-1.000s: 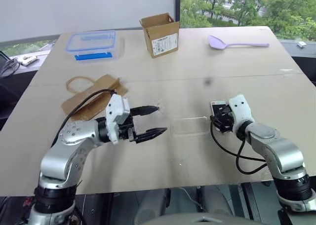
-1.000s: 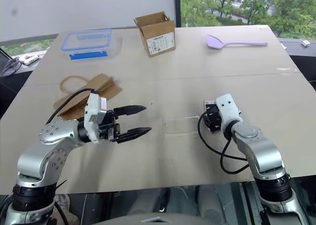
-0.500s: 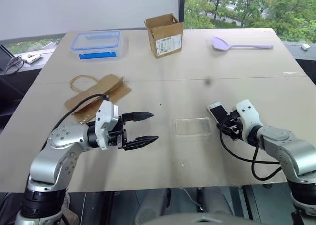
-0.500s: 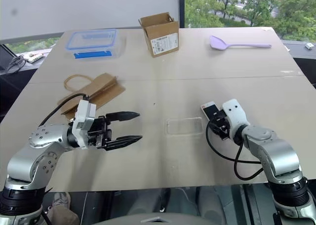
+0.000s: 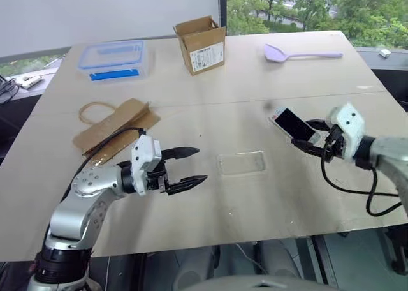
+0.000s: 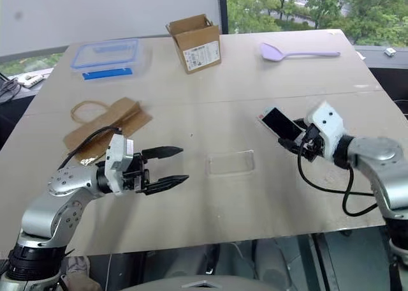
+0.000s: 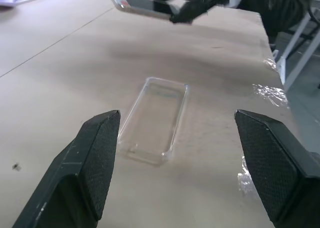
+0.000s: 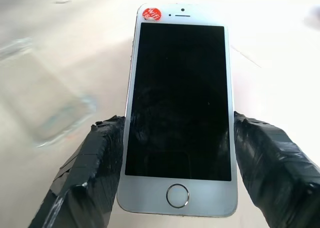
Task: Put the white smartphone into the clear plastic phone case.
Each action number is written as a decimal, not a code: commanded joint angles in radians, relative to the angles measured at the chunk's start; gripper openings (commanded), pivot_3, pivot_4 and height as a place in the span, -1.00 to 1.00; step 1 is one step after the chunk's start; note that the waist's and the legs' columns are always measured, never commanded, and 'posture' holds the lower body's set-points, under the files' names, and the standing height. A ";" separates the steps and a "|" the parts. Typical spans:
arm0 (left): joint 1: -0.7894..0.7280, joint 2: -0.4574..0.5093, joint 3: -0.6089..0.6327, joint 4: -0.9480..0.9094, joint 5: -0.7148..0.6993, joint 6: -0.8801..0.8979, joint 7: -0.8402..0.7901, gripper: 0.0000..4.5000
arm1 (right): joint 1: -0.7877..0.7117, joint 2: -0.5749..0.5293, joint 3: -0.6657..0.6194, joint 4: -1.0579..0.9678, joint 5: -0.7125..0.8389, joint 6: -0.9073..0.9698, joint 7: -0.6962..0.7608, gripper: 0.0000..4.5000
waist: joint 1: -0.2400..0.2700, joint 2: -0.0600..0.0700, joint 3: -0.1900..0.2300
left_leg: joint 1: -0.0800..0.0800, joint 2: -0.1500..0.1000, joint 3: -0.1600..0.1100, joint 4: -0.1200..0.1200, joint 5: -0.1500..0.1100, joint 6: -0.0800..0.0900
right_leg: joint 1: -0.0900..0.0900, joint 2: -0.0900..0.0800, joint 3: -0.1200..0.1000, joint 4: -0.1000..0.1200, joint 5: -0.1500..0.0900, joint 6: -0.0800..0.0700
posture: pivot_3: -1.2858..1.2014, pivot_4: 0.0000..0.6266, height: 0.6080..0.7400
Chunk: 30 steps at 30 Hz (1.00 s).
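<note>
The white smartphone [image 5: 292,124] hangs above the right side of the table, tilted, its black screen facing up. My right gripper [image 5: 306,136] is shut on its lower end, one black finger [image 8: 100,158] on each long side. The clear plastic phone case [image 5: 241,163] lies flat and empty on the table [image 5: 268,201], between my two arms and below and to the left of the phone. My left gripper [image 5: 196,165] is open and holds nothing. It hovers level to the left of the case and points at it [image 7: 155,119].
At the back of the table stand a clear box with a blue lid [image 5: 115,58] and an open cardboard box [image 5: 201,43]. A purple spoon [image 5: 299,53] lies at the back right. A flat brown paper bag [image 5: 115,126] lies behind my left arm.
My right gripper has closed on the phone, lifted it off the table and tilted it. The left arm stayed about where it was. The camera view has shifted.
</note>
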<state>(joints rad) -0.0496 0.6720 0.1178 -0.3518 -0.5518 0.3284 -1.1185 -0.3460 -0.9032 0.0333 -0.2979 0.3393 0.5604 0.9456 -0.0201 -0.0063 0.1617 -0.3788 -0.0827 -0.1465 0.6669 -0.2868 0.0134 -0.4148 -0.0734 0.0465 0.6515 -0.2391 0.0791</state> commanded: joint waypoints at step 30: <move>0.044 0.046 -0.020 -0.188 -0.009 0.077 0.146 0.68 | -0.436 0.099 0.439 0.352 -0.563 -0.716 0.367 0.23 | 0.007 0.000 0.002 | -0.004 -0.001 0.000 -0.001 0.000 0.000 | -0.005 -0.002 0.000 -0.003 0.000 0.000 | 0.03 -0.52 1.00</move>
<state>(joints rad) 0.0010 0.7083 0.1023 -0.4888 -0.5434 0.3864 -0.9931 -0.7595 -0.8043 0.4759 0.0575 -0.2054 -0.1163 1.3146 -0.0130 -0.0059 0.1632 -0.3831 -0.0840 -0.1468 0.6661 -0.2870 0.0132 -0.4193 -0.0753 0.0466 0.6488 -0.2388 0.0790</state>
